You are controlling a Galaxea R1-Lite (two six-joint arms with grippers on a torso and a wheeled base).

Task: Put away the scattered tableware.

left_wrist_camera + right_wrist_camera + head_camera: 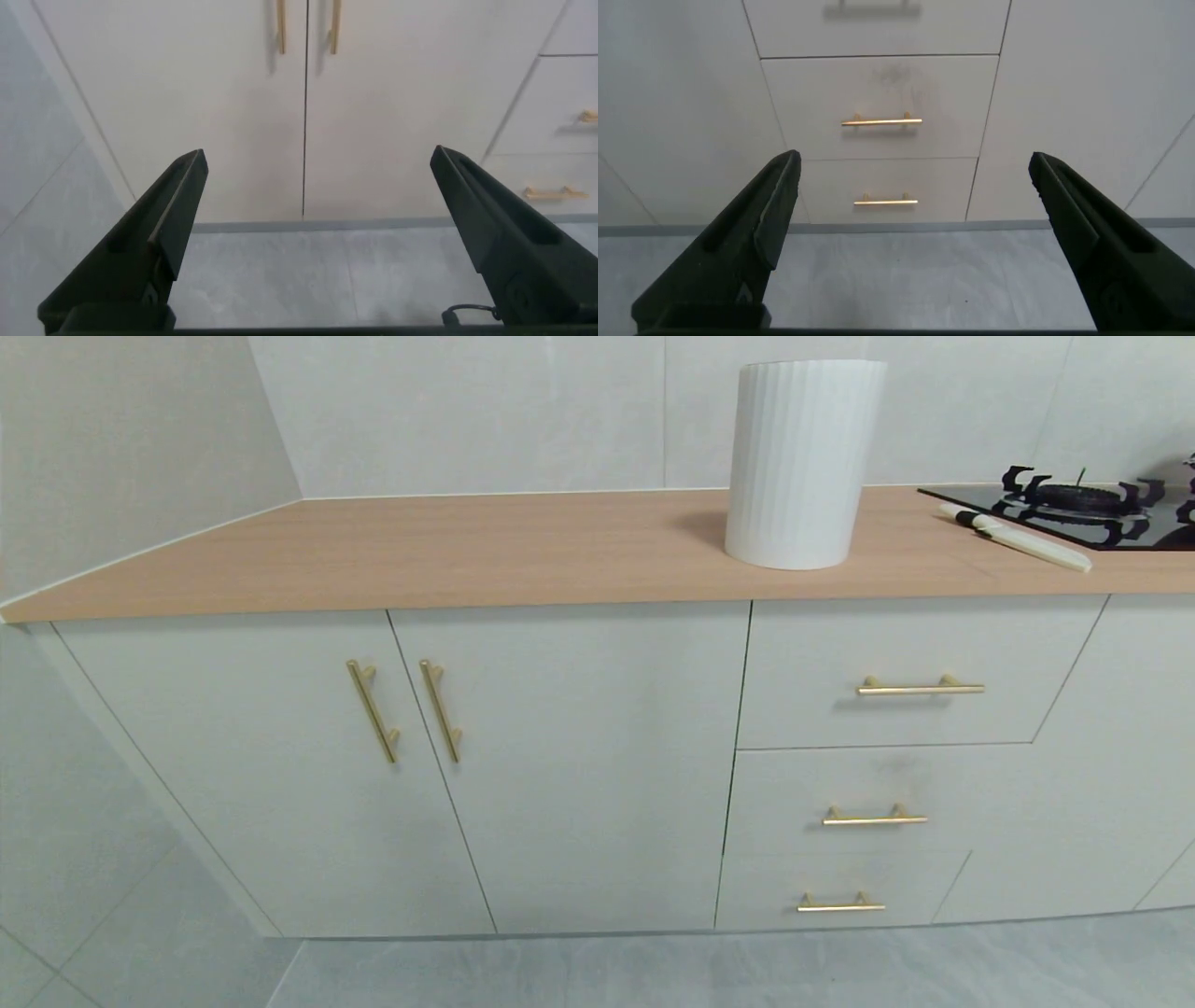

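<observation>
**Knife lying on the table, both hands low and apart**

A pale knife (1016,539) is seen lying flat on the wooden table (467,555), at the front edge of the black stove (1074,509). Its far end, marked by a dark band, lies at the stove's glass. A tall white ribbed holder (801,462) stands upright on the table, near the knife but apart from it, and is judged to be where the knife belongs.

The left hand (318,161) is held low in front of the cupboard doors (306,93), its fingers spread wide with nothing between them. The right hand (915,163) is likewise spread wide and empty, held low before the drawers (882,121), with the floor (896,271) beneath it. Neither hand is near the table top.

The knife is judged to be light, stiff and thin, with a smooth surface that may slip under a loose grip. Because it lies flat, little height is offered to the fingers. It is best taken across its width at the banded end, which is taken to be the handle, though this cannot be told for certain. The long pale part should be left untouched, since a blade may chip or slide. The holder looks tall and possibly light, so it could be tipped if the knife is dropped in at a slant.
</observation>
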